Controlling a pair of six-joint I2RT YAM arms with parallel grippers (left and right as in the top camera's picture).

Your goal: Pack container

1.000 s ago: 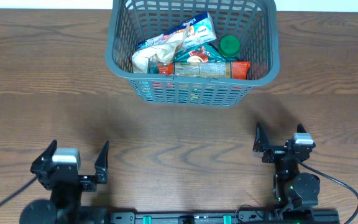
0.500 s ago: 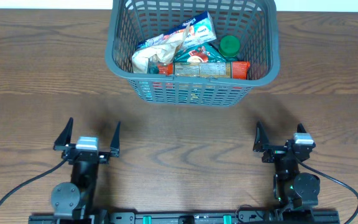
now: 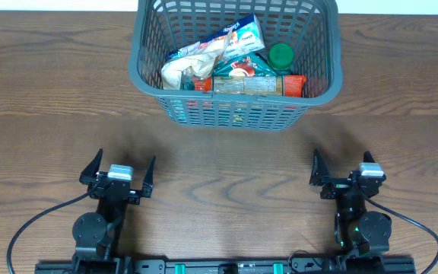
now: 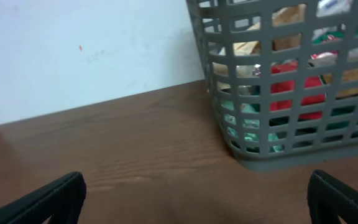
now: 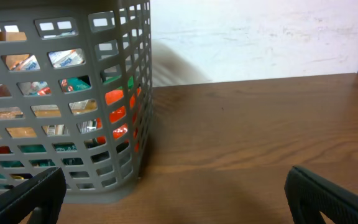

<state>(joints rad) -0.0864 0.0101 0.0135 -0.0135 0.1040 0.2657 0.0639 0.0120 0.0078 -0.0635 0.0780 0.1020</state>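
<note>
Two black pincers sit released and empty, jaws spread wide: left pincer [image 3: 123, 163], right pincer [image 3: 341, 163]. Wrist views cut them to dark finger tips at the bottom corners. Large dark grey plastic basket [image 3: 234, 116], rectangular with slotted lattice walls and a thick rim, stands far-centre on the brown wood-grain worktop [image 3: 52, 99], its far edge cropped. Inside are crumpled glossy packets [image 3: 230, 39] with unreadable labels and a round green lid [image 3: 280, 55].
</note>
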